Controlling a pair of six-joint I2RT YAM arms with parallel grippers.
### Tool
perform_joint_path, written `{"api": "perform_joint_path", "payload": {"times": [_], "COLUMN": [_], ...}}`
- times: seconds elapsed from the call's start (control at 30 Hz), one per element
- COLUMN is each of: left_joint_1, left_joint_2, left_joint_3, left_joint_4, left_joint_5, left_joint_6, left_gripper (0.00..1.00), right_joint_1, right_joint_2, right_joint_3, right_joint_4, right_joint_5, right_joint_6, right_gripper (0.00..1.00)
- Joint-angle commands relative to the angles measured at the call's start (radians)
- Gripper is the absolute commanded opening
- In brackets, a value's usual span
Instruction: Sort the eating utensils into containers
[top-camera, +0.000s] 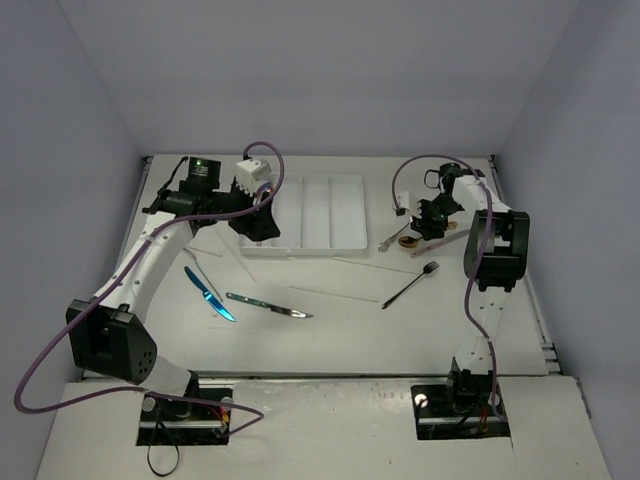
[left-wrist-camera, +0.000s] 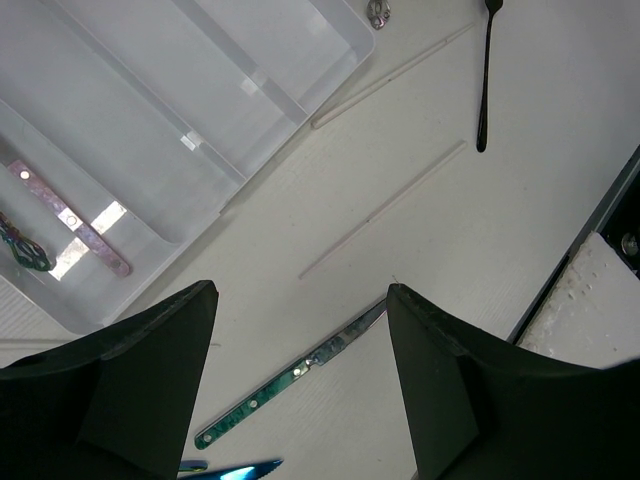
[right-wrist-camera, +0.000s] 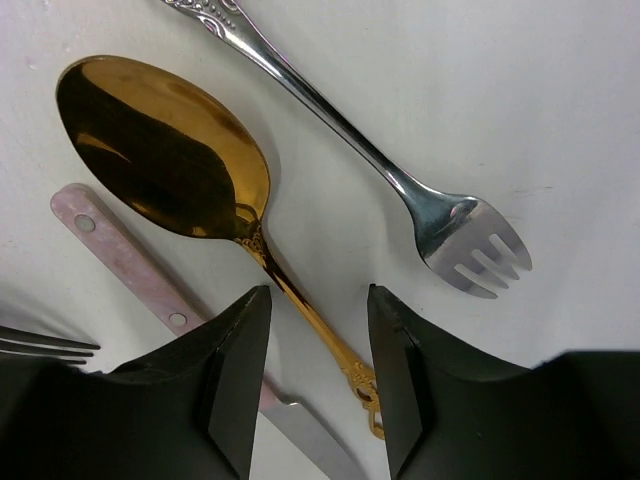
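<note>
From above, the white cutlery tray (top-camera: 345, 212) lies at the far middle of the table (top-camera: 340, 340); the left gripper (top-camera: 262, 226) hangs over its left end; the right gripper (top-camera: 428, 224) is low just right of the tray, at a cluster with a gold spoon (top-camera: 408, 241) and a silver fork (top-camera: 391, 239); nearer the bases lie a blue knife (top-camera: 208, 293), a teal-handled knife (top-camera: 266, 305), a black fork (top-camera: 410, 285) and thin pale sticks (top-camera: 335, 295)

The left wrist view shows that claw's jaws wide apart with nothing between them; below, one tray compartment holds a pink-handled knife (left-wrist-camera: 70, 220) and an iridescent piece cut off by the frame

In the right wrist view the jaws stand astride the gold spoon's handle, bare table showing on both sides, so the claw is part-open and grips nothing; a pale pink knife (right-wrist-camera: 130, 265) lies just beside the spoon, passing under one finger

The step in hand looks like picking the gold spoon; the next move calls for pinching that thin handle squarely, lifting clear of the neighbouring knife, then carrying it to a compartment; which one I cannot tell
</note>
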Motion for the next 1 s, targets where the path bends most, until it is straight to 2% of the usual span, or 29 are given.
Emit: {"api": "perform_joint_path", "payload": {"times": [0.0,0.03,0.1,0.2,0.6,0.8,0.97], "left_joint_1": [0.003,0.003,0.005,0.007,0.008,0.009,0.015], "left_joint_2": [-0.014,-0.014,-0.01,-0.006,0.016,0.002,-0.063], "left_joint_3": [0.033,0.033,0.034,0.034,0.039,0.038,0.002], "left_joint_4": [0.051,0.051,0.05,0.051,0.05,0.057,0.102], "left_joint_5": [0.0,0.0,-0.01,-0.017,-0.03,-0.066,-0.15], "left_joint_6": [-0.002,-0.002,-0.004,-0.005,-0.008,-0.026,-0.063], "left_gripper": [0.67,0.67,0.67,0.67,0.66,0.66,0.67], "right_joint_1": [0.016,0.019,0.029,0.034,0.038,0.071,0.073], "right_joint_2": [0.014,0.018,0.028,0.033,-0.011,-0.168,-0.273], "right_joint_3": [0.012,0.008,-0.009,-0.033,-0.062,-0.042,0.056], "right_joint_4": [-0.047,-0.05,-0.059,-0.069,-0.151,-0.166,-0.163], "right_joint_5": [-0.009,-0.003,0.017,0.027,0.048,0.01,-0.076], "right_joint_6": [-0.023,-0.026,-0.054,-0.075,-0.134,-0.135,-0.044], "right_gripper": [0.38,0.34,0.12,0.01,0.0,0.0,0.0]}}
